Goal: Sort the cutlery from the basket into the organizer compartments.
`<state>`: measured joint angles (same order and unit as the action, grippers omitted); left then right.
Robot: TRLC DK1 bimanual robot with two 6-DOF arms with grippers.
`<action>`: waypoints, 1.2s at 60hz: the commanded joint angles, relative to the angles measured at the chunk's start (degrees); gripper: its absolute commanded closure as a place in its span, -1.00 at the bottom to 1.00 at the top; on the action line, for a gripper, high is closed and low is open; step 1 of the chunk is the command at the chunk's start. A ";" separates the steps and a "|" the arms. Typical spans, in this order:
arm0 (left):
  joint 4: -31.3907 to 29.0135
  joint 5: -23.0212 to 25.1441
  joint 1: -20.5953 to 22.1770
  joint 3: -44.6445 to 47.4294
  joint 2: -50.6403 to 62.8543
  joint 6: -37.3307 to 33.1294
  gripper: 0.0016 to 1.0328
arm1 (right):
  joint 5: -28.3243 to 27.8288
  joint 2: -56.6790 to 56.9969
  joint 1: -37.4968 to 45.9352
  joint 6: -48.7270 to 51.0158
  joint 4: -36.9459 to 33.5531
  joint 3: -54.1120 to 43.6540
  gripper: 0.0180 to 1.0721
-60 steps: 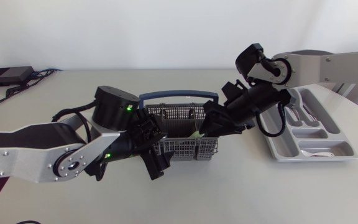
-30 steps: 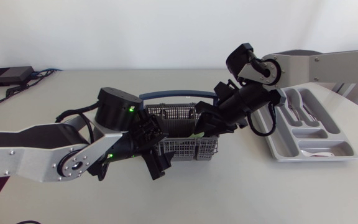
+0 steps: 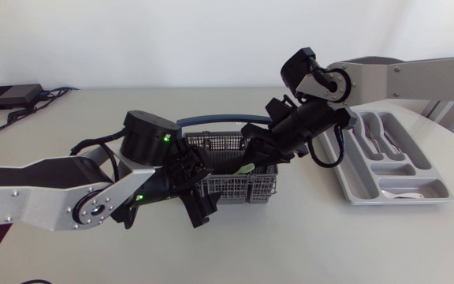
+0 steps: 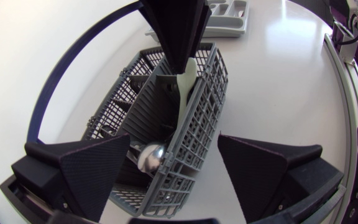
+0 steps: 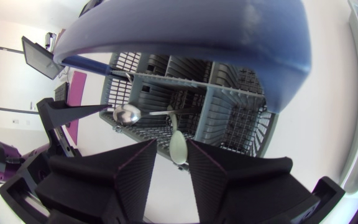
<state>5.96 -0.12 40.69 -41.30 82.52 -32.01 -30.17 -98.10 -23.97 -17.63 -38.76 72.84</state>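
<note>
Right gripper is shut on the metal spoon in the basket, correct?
No. The right gripper is still partly open by the pale green utensil in the basket; the metal spoon lies loose there, as the left wrist view shows.

No readable text, labels, numbers or signs anywhere in the three views, neither on the arms nor on the table.

A: Pale utensil: top visible just off right pincer fingertips; end below pincer lost behind basket divider. Type?
B: Cannot tell. Beyond pincer, organizer cut off at edge.
</note>
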 commanded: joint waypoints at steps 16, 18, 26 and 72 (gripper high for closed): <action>0.64 -0.14 -0.43 0.96 -0.96 -1.39 -0.89 | 0.29 -2.97 -1.79 -1.36 -0.44 1.17 0.51; 0.64 -0.23 -0.43 1.04 -0.96 -1.39 -0.89 | 0.29 -2.97 -1.87 -1.27 -0.44 1.17 0.55; 0.72 -0.14 -0.43 1.22 -1.05 -1.39 -0.89 | 0.38 -2.88 -2.14 -1.18 -0.44 1.43 0.68; 0.28 -0.50 -0.70 2.28 -2.98 -1.30 -0.89 | -0.59 -0.51 -3.10 1.02 -5.97 7.14 0.89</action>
<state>6.11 -0.23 40.51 -40.75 80.90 -32.03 -30.04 -99.77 -27.27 -17.32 -43.13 77.87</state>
